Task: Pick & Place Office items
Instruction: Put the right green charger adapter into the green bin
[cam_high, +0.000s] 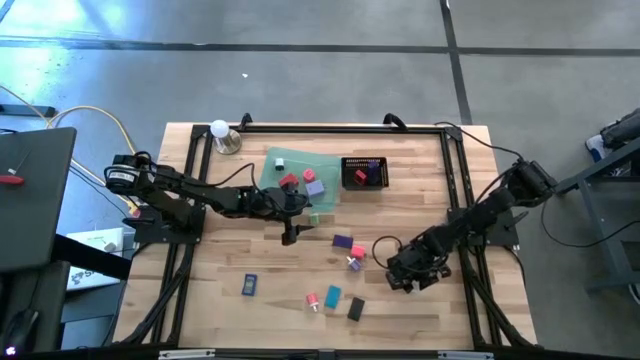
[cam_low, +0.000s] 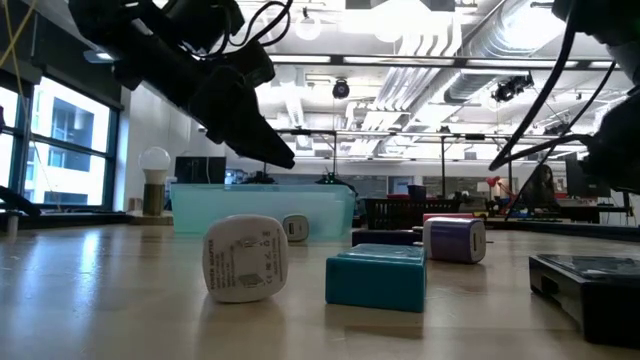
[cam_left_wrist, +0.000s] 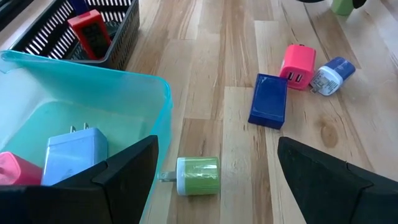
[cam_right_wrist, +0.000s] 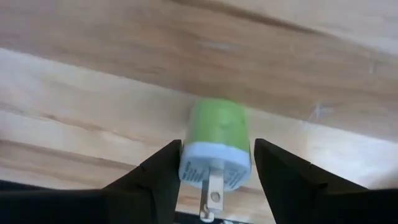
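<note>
My right gripper (cam_right_wrist: 216, 180) hangs over the table's near right part (cam_high: 405, 275), part open around a small green charger (cam_right_wrist: 217, 140) with a white pronged face. My left gripper (cam_left_wrist: 214, 186) is open beside the translucent green tray's (cam_high: 285, 165) near right corner. A second green charger (cam_left_wrist: 198, 176) lies on its side on the wood ahead of its fingers, untouched. The tray holds a pale blue charger (cam_left_wrist: 74, 155) and a pink item (cam_left_wrist: 15, 171). A blue block (cam_left_wrist: 268, 99), a pink charger (cam_left_wrist: 297, 64) and a white-blue plug (cam_left_wrist: 331, 76) lie mid-table. My right gripper has the green charger between its two fingers, on its opposite sides next to the white pronged end (cam_right_wrist: 186, 163). The fingers (cam_right_wrist: 158, 177) slant down from above, and the prongs point back toward the wrist. Whether the charger touches the wood, I cannot tell.
A black mesh basket (cam_high: 365, 172) with a red item (cam_left_wrist: 93, 31) stands right of the tray. More small items lie near the front edge: a blue one (cam_high: 250, 285), a teal block (cam_low: 377, 277), a pink charger with a white face (cam_low: 243, 258) and a black block (cam_high: 356, 310). A bulb lamp (cam_high: 222, 133) stands far left.
</note>
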